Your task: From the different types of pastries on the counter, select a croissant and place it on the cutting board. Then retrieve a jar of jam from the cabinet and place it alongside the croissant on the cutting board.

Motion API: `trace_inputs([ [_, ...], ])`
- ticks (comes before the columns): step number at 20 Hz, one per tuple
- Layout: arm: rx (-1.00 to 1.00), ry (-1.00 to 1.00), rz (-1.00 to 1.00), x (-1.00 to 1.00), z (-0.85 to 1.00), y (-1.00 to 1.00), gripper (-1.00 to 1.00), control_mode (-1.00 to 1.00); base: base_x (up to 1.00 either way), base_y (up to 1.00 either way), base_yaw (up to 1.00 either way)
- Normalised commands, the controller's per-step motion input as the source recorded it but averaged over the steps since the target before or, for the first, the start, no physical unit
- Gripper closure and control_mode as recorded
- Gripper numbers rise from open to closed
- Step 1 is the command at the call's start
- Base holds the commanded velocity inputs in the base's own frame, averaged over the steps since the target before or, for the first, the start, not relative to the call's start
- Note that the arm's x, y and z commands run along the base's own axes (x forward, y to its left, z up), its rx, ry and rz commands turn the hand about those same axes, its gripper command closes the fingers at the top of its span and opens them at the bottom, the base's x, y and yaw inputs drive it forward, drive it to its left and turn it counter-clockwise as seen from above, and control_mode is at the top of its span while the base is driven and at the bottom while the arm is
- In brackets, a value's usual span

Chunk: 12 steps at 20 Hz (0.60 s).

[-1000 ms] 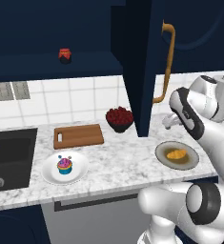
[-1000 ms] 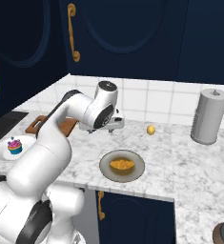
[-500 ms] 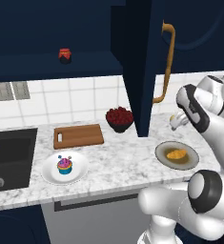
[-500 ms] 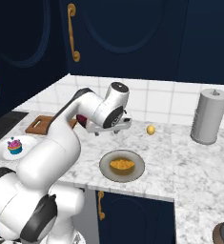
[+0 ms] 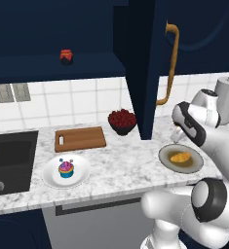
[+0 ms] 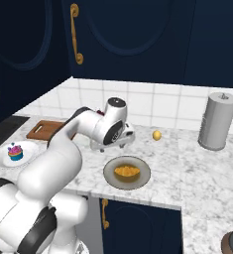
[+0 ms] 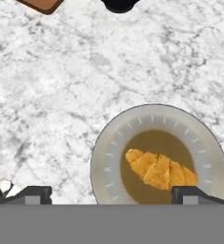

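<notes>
- The croissant [image 7: 162, 170] lies in the brown well of a round grey plate [image 7: 104, 162] on the marble counter [image 5: 121, 168]; against the frames before, it, the plate and the rest of the scene lie as they did, and only the arm has shifted.
- The cabinet [image 5: 86, 34] stands open, its door [image 5: 157, 68] swung out edge-on with the curved brass handle [image 5: 169, 63] facing the arm; that door hangs between the board side of the counter and the plate.
- The counter also carries a black sink [image 5: 11, 160] at the far left and a grey cylindrical canister [image 6: 216, 120] well off to the right.
- The arm's white wrist has come further right and now hangs over the counter just behind the plate.
- The cutting board [image 5: 80, 138] lies bare against the tiled wall, well apart from the croissant.
- A white plate [image 5: 50, 175] in front of the board holds the cupcake [image 5: 66, 168].
- A dark bowl of red berries [image 5: 122, 120] sits between the board and the door.
- The gripper [image 7: 111, 193] looks down on the plate, fingertips set wide apart with nothing between them, one tip [image 7: 192, 193] over the croissant's end.
- The jar of jam [image 5: 66, 56] stands on the cabinet shelf.
- A small yellow round thing [image 6: 157, 135] rests near the wall.
</notes>
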Motion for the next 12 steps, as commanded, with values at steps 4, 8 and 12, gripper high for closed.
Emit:
trace_inputs([
  [4, -0.01, 0.03, -0.34, 0.00, -0.21, 0.00, -1.00, -1.00, 0.00, 0.00, 0.00],
  [8, 0.00, 0.10, -0.58, 0.00, -0.18, -0.08, -1.00, -1.00, 0.00, 0.00, 0.00],
  [12, 0.03, 0.14, -0.75, 0.00, -0.27, -0.50, -1.00, -1.00, 0.00, 0.00, 0.00],
])
